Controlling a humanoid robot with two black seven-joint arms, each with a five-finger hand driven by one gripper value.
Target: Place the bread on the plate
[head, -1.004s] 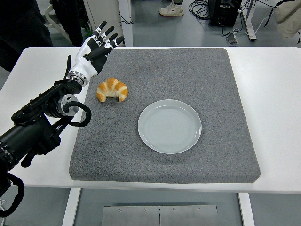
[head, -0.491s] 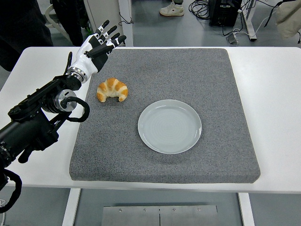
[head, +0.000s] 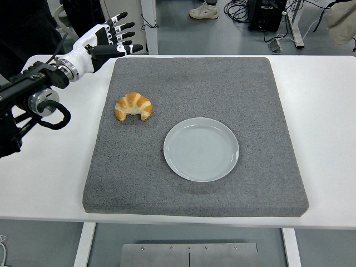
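croissant [head: 133, 105] beside plate [head: 201, 148]

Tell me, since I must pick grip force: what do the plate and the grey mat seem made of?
The plate looks like glazed ceramic, possibly melamine: pale grey-green, smooth, with a soft sheen and faint rings. The mat looks like dense foam or felt: speckled grey, matte, with a thick, soft-looking edge at the front.

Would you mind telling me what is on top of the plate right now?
Nothing lies on the plate; its whole pale face shows bare. The croissant sits apart on the grey mat. The mat beneath the plate is covered.
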